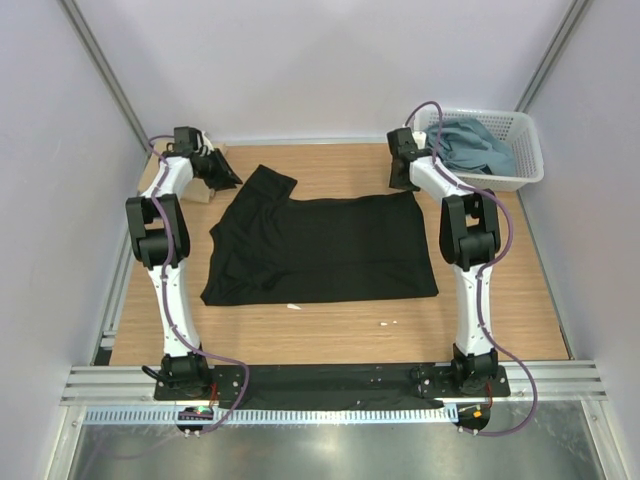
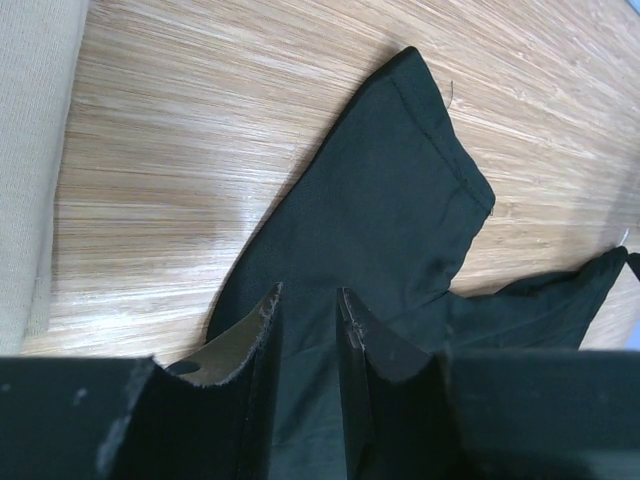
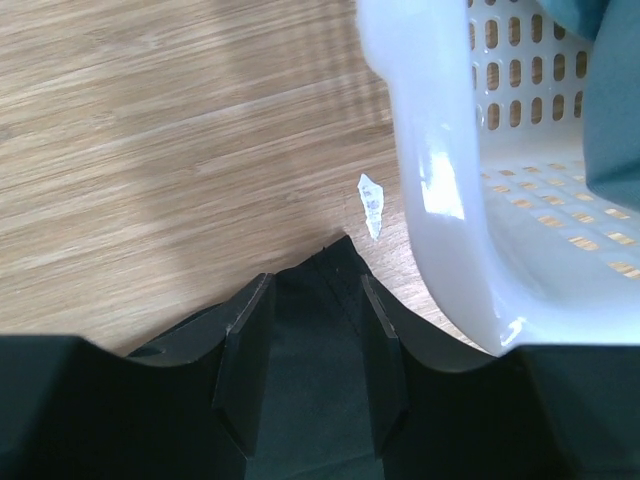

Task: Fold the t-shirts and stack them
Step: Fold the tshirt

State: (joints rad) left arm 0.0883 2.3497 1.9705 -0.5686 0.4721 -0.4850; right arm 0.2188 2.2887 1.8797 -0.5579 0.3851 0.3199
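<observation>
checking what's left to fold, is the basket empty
No, a blue-grey shirt lies bunched inside the basket.

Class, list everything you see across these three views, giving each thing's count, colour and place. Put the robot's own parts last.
black t-shirt: one, black, spread flat mid-table
blue-grey cloth: one bundle, number of garments unclear, in the basket
tan cloth: one, beige, far left corner
basket: one, white lattice, far right corner
scraps: a few, white, on the table
table: one, wood-grain
left gripper: one, black, jaws apart at the shirt's sleeve
right gripper: one, black, jaws apart at the shirt's corner, beside the basket
</observation>
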